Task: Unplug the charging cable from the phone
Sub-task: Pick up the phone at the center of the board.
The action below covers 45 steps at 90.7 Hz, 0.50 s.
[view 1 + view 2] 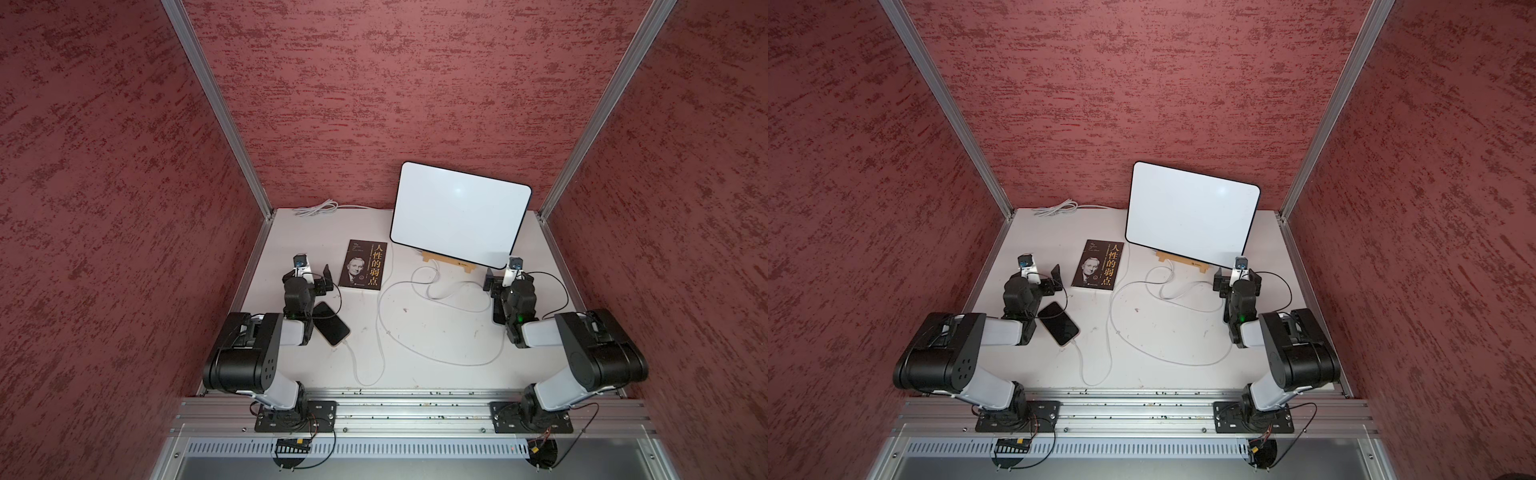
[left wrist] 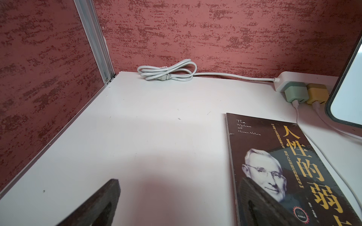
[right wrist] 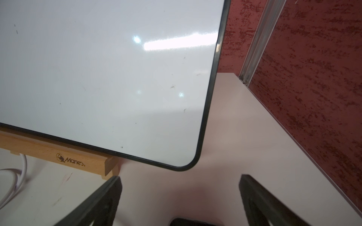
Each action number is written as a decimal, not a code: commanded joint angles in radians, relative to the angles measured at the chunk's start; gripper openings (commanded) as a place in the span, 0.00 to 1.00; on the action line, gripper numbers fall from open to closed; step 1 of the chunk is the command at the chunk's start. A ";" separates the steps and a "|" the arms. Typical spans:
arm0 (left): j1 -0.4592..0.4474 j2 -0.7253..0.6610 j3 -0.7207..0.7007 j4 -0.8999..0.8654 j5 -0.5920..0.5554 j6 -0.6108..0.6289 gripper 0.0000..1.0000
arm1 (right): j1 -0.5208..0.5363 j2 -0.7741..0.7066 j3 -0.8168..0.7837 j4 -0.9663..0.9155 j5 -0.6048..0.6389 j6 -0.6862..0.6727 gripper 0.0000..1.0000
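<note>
Hanging open and empty, the left gripper [image 2: 178, 182] and right gripper [image 3: 180, 177] are both well clear of the plug [image 1: 344, 341]; no approach is begun. The slim black rectangular phone [image 1: 330, 323] lies near-left beside the left arm [image 1: 291, 332], with the thin white charging cable [image 1: 353, 360] plugged into its near end. Next, probably: 1 gripper pins the phone, the other pinches the plug.

the left arm [image 1: 245, 357] and right arm [image 1: 598, 353] are blocky black joint housings linked by white tubes, each on a screwed black base plate [image 1: 322, 411], with thin black cables [image 1: 566, 293], a blue-lensed camera [image 1: 300, 261] and flat dark jaws.
</note>
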State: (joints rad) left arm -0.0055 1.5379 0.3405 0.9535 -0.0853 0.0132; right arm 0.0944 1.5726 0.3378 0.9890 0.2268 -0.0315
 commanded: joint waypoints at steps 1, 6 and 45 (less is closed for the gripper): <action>0.017 -0.008 0.022 -0.017 0.022 -0.008 1.00 | -0.013 -0.018 0.022 -0.008 -0.020 0.006 0.99; 0.022 -0.008 0.023 -0.017 0.031 -0.013 1.00 | -0.012 -0.018 0.022 -0.010 -0.020 0.006 0.99; 0.022 -0.198 0.278 -0.580 -0.076 -0.078 1.00 | -0.012 -0.242 0.079 -0.264 -0.038 -0.005 0.99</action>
State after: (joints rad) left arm 0.0120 1.4151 0.5289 0.6205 -0.1062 -0.0097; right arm 0.0940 1.4349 0.3431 0.8810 0.2207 -0.0277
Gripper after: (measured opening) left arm 0.998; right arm 0.989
